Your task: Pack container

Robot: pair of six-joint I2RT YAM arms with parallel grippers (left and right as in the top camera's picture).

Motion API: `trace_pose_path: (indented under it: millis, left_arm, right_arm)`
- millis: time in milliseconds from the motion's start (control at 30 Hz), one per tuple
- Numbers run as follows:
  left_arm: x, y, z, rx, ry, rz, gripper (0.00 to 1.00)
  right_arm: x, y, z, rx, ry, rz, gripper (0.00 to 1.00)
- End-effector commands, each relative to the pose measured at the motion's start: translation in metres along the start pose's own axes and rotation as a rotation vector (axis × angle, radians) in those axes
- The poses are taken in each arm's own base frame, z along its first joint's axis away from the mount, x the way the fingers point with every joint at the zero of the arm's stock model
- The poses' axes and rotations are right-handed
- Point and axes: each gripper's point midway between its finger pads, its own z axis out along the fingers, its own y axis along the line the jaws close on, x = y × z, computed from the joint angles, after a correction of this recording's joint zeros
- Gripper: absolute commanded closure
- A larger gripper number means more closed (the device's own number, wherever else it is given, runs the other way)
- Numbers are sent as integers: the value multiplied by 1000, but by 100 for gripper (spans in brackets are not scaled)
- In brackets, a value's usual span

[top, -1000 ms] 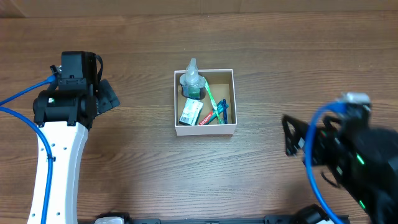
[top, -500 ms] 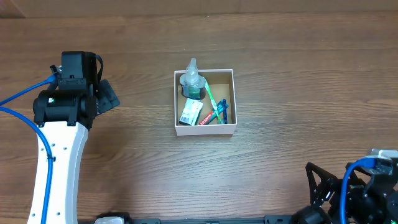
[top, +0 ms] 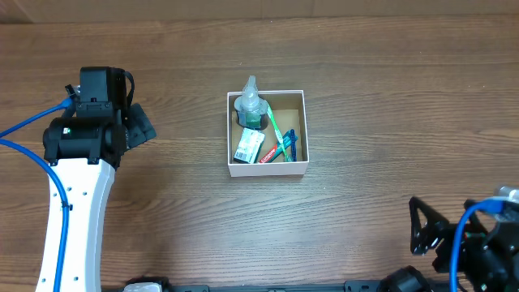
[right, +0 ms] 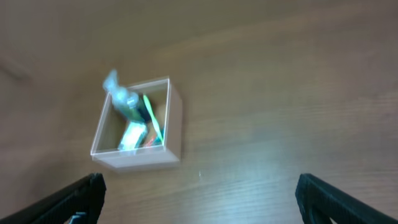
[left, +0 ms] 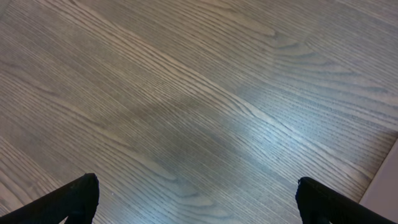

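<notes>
Brown wood-grain table (top: pixel 381 89), one container (top: pixel 268 169) holding one bottle (top: pixel 251 109); my left gripper (left: pixel 199 199) and right gripper (right: pixel 202 194) gape wide, empty.

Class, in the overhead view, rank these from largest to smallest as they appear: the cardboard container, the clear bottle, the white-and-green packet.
1. The container, by far the largest.
2. The clear bottle.
3. The white-and-green packet.
The last two are close. The bottle stands up nearer the camera, so their order is unsure.
</notes>
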Motion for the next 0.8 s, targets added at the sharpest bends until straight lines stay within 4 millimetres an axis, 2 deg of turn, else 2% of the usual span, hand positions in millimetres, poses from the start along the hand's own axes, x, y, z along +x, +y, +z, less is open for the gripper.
trace_pose_path:
  millis: [0,100,167,300,367,400,500,600,767]
  left_arm:
    - [-5,3,-2,-11,-18,-18,0]
    - [-5,3,-2,-11,-18,-18,0]
    - [-5,3,-2,-11,-18,-18,0]
    - [-5,3,-2,-11,-18,-18,0]
    - [-5,3,-2,-11,-18,-18,0]
    - [-5,3,-2,-11,-18,-18,0]
    - [-5,3,-2,-11,-18,-18,0]
    - [-5,3,-2,-11,-18,-18,0]
    - [-5,3,-2,-11,-17,-18,0]
  right_arm:
    - [-26,-4,-16,2,-194,-56,0]
    - [-38,-6,-28,1,-381,-97,0]
    - [-40,-11,-26,24,-478,-108,0]
    - [-23,-8,9,-29,-566,-119,0]
    - [-9,-1,36,-94,-563,-137,0]
    - [2,10,63,-175,-563,-161,0]
    - [14,18,92,-249,-593,-182,0]
    - [31,9,119,-234,-596,-179,0]
    - [62,-16,150,-168,-559,-163,0]
